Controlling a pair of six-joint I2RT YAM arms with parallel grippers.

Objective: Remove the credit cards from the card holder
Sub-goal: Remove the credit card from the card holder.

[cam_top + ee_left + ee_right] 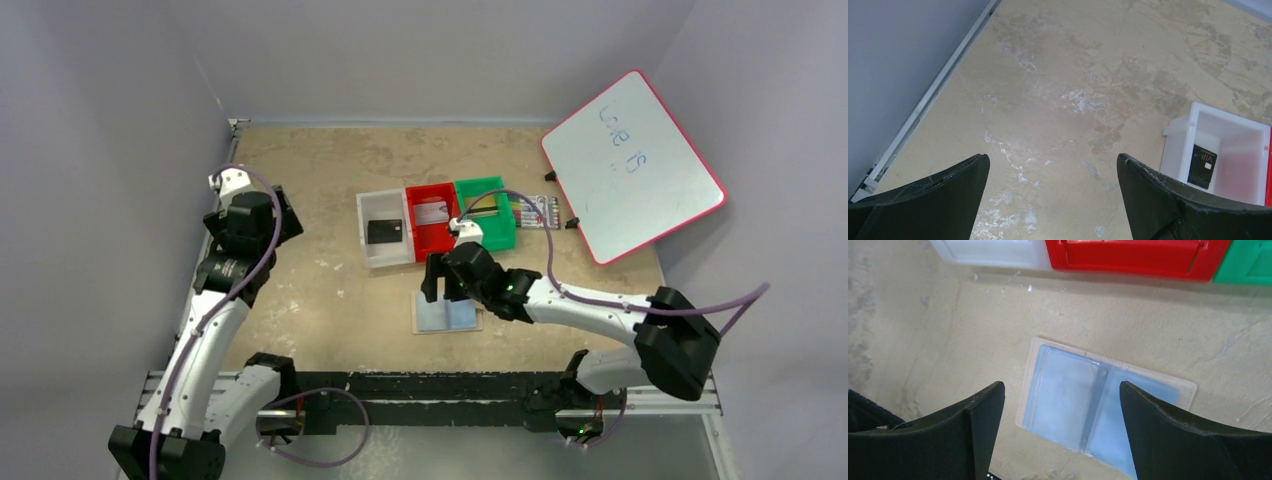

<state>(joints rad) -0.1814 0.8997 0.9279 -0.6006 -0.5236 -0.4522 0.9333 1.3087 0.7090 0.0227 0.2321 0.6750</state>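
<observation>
The card holder (448,316) lies open and flat on the table, its two light-blue inner pockets up; no card shows in them. It also fills the middle of the right wrist view (1073,400). My right gripper (437,278) hovers open and empty just above its far edge (1060,390). A black card (385,231) lies in the white bin (375,252) and shows in the left wrist view (1202,166). A pale card (431,213) lies in the red bin (416,240). My left gripper (1053,160) is open and empty over bare table at the left.
A green bin (498,230) stands right of the red one, with a pack of coloured markers (537,212) beside it. A tilted whiteboard (632,165) leans at the back right. The wall runs along the table's left edge (923,105).
</observation>
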